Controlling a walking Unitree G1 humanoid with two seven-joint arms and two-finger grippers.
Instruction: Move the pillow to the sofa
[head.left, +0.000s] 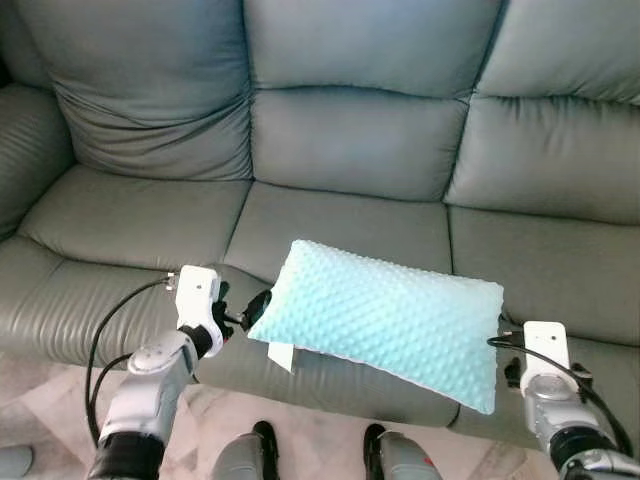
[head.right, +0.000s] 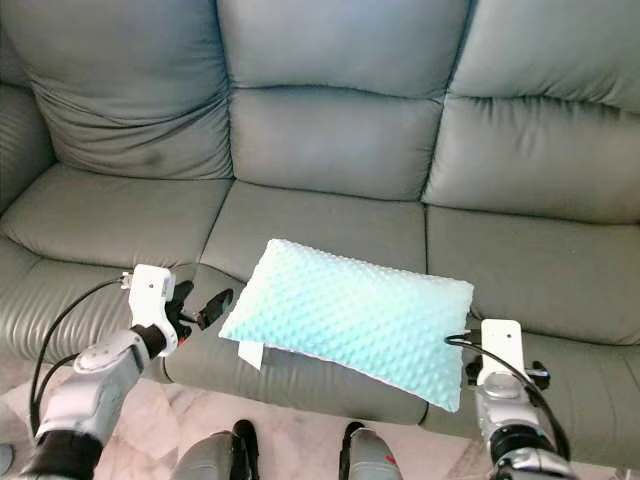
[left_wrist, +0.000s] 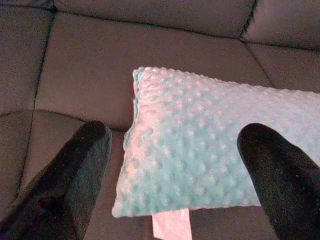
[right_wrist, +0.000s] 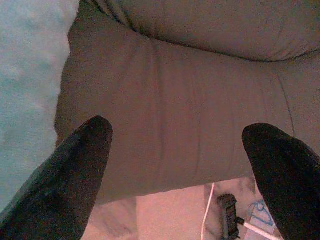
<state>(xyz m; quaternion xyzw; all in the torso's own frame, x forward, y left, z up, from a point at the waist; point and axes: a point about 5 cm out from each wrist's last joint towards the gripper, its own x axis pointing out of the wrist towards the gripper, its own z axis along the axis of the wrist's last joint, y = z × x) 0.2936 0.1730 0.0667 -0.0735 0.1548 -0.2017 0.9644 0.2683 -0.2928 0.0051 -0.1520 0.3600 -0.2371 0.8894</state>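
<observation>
Two head views agree: the pillow (head.left: 385, 320) lies across the middle seat of the sofa (head.left: 340, 140), long axis running left to right between the arms, left gripper (head.left: 240, 312) nearer its end. Left wrist view: jaws apart, pillow corner just beyond them. Right wrist view: right gripper (right_wrist: 180, 165) spread wide, pillow edge beside one finger (right_wrist: 60, 185).

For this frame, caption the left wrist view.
Open left gripper facing the dotted turquoise pillow lying on the grey sofa seat.
</observation>
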